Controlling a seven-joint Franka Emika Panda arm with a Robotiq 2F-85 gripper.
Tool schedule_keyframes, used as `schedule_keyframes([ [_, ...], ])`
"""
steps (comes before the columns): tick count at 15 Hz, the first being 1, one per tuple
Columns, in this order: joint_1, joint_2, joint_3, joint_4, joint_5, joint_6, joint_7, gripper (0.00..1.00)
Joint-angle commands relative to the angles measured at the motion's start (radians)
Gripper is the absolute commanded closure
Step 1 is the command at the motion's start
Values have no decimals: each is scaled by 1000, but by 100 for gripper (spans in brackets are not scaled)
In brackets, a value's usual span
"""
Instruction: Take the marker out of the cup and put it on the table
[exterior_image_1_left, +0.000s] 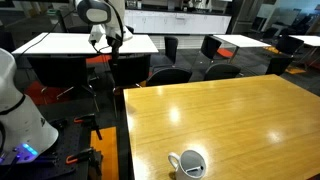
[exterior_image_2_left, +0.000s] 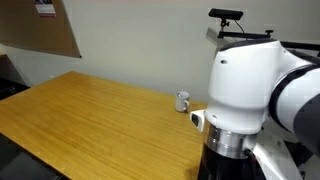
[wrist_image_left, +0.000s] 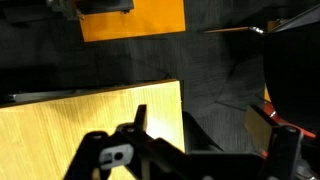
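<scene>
The white cup (exterior_image_1_left: 190, 163) stands on the yellow table (exterior_image_1_left: 220, 115) near its front edge, handle to the left. It also shows small at the table's far edge (exterior_image_2_left: 183, 100) in an exterior view. The marker shows inside the cup in an exterior view. My gripper (exterior_image_1_left: 108, 40) is raised high, beyond the table's far left corner and far from the cup. In the wrist view the dark fingers (wrist_image_left: 210, 135) stand wide apart with nothing between them, over the table's corner (wrist_image_left: 90, 125) and dark floor. The cup is out of the wrist view.
White-topped tables (exterior_image_1_left: 85, 43) with black chairs (exterior_image_1_left: 170, 75) stand behind the yellow table. My white arm body (exterior_image_2_left: 250, 90) fills the right of an exterior view, and part of it (exterior_image_1_left: 15, 100) shows at the left. An orange panel (wrist_image_left: 130, 20) lies on the floor.
</scene>
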Motion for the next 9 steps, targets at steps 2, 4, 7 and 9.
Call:
schedule_keyframes([
  [2,0,0,-1,1,-1,-2,0,0],
  [4,0,0,-1,1,-1,-2,0,0],
  [7,-6,-1,4,1,-16,24,12,0],
  [9,-16,-8,5,1,-30,57,26,0],
])
